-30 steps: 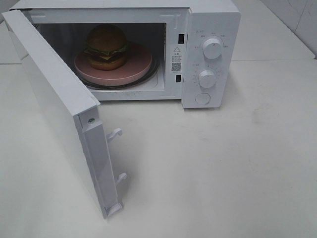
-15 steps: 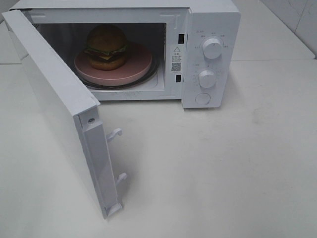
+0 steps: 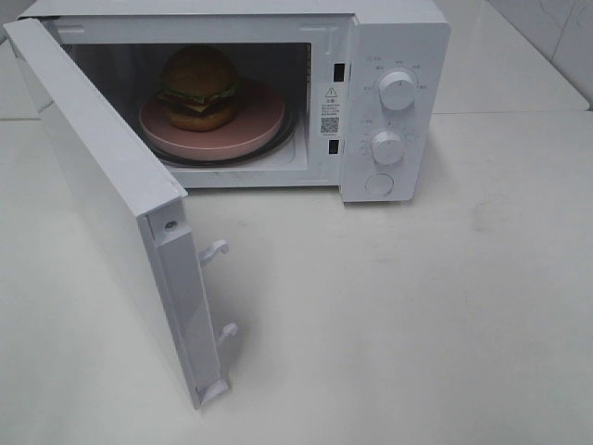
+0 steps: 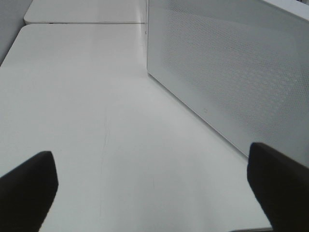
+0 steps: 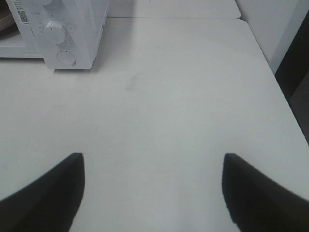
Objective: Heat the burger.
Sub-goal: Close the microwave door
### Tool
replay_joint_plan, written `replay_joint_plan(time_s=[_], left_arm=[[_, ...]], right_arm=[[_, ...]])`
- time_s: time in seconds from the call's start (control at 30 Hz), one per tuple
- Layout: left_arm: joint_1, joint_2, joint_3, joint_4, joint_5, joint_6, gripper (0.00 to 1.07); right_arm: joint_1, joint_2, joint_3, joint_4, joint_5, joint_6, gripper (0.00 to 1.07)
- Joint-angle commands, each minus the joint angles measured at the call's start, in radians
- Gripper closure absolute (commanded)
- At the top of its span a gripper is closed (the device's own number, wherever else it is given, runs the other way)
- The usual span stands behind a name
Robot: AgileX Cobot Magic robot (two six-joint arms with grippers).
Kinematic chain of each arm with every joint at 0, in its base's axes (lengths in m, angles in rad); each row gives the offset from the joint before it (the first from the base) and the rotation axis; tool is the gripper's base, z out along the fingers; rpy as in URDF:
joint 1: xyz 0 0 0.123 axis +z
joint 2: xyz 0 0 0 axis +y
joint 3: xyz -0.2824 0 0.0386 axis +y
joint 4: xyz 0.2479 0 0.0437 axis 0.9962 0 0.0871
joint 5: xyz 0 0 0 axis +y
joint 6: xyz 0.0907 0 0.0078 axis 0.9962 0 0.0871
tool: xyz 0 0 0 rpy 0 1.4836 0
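Note:
The burger (image 3: pixel 197 88) stands on a round pink plate (image 3: pixel 250 125) inside the white microwave (image 3: pixel 394 37), whose door (image 3: pixel 102 185) hangs wide open toward the front left. Neither arm appears in the exterior high view. My left gripper (image 4: pixel 154 186) is open over bare table, with the outer face of the door (image 4: pixel 231 77) close beside it. In the right wrist view my right gripper (image 5: pixel 152 186) is open and empty, well back from the microwave's control panel (image 5: pixel 63 34).
Two white knobs (image 3: pixel 398 90) (image 3: pixel 387 147) and a round button (image 3: pixel 378 184) sit on the microwave's panel. Two latch hooks (image 3: pixel 215 250) stick out of the door's edge. The white table (image 3: pixel 417 306) ends at a right-hand edge (image 5: pixel 277 87).

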Motion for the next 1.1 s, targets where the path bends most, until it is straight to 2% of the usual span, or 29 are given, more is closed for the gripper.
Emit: replay_joint_plan(time_s=[0.03,0.13,0.23,0.3,0.33,0.37,0.4,0.43,0.47,0.5,0.53,0.57,0.6,0.67,0.77,0.83,0.87,0.9,1.1], left_arm=[[0.004,-0.007,0.0,-0.003,-0.004,-0.003,0.07],[0.004,-0.006,-0.01,-0.004,-0.014,-0.005,0.09],[0.004,0.01,-0.035,-0.004,-0.026,-0.005,0.14],[0.004,0.048,-0.048,-0.003,-0.049,-0.004,0.21],[0.004,0.048,-0.048,-0.003,-0.049,-0.004,0.21],[0.004,0.08,-0.047,-0.003,-0.077,-0.004,0.3],[0.004,0.08,-0.047,-0.003,-0.077,-0.004,0.3],[0.004,0.098,-0.047,-0.003,-0.094,-0.004,0.36],[0.004,0.13,-0.047,-0.003,-0.128,-0.004,0.47],[0.004,0.13,-0.047,-0.003,-0.128,-0.004,0.47],[0.004,0.161,-0.047,-0.005,-0.16,-0.004,0.58],[0.004,0.178,-0.047,-0.005,-0.174,-0.004,0.64],[0.004,0.178,-0.047,-0.005,-0.174,-0.004,0.64],[0.004,0.238,-0.047,-0.006,-0.223,-0.004,0.81],[0.004,0.253,-0.047,-0.006,-0.239,-0.004,0.85],[0.004,0.291,-0.047,-0.006,-0.284,-0.004,0.99],[0.004,0.291,-0.047,-0.006,-0.284,-0.004,0.99],[0.004,0.318,-0.047,-0.006,-0.308,-0.004,1.07],[0.004,0.392,-0.004,-0.007,-0.457,-0.001,1.07]], right_arm=[[-0.008,-0.029,0.001,0.002,0.002,0.008,0.31],[-0.008,-0.029,0.001,0.002,0.002,0.008,0.31],[-0.008,-0.029,0.001,0.002,0.002,0.008,0.31],[-0.008,-0.029,0.001,0.002,0.002,0.008,0.31],[-0.008,-0.029,0.001,0.002,0.002,0.008,0.31],[-0.008,-0.029,0.001,0.002,0.002,0.008,0.31],[-0.008,-0.029,0.001,0.002,0.002,0.008,0.31],[-0.008,-0.029,0.001,0.002,0.002,0.008,0.31],[-0.008,-0.029,0.001,0.002,0.002,0.008,0.31],[-0.008,-0.029,0.001,0.002,0.002,0.008,0.31],[-0.008,-0.029,0.001,0.002,0.002,0.008,0.31],[-0.008,-0.029,0.001,0.002,0.002,0.008,0.31],[-0.008,-0.029,0.001,0.002,0.002,0.008,0.31],[-0.008,-0.029,0.001,0.002,0.002,0.008,0.31],[-0.008,-0.029,0.001,0.002,0.002,0.008,0.31],[-0.008,-0.029,0.001,0.002,0.002,0.008,0.31],[-0.008,-0.029,0.001,0.002,0.002,0.008,0.31],[-0.008,-0.029,0.001,0.002,0.002,0.008,0.31],[-0.008,-0.03,0.001,0.002,0.002,0.009,0.31]])
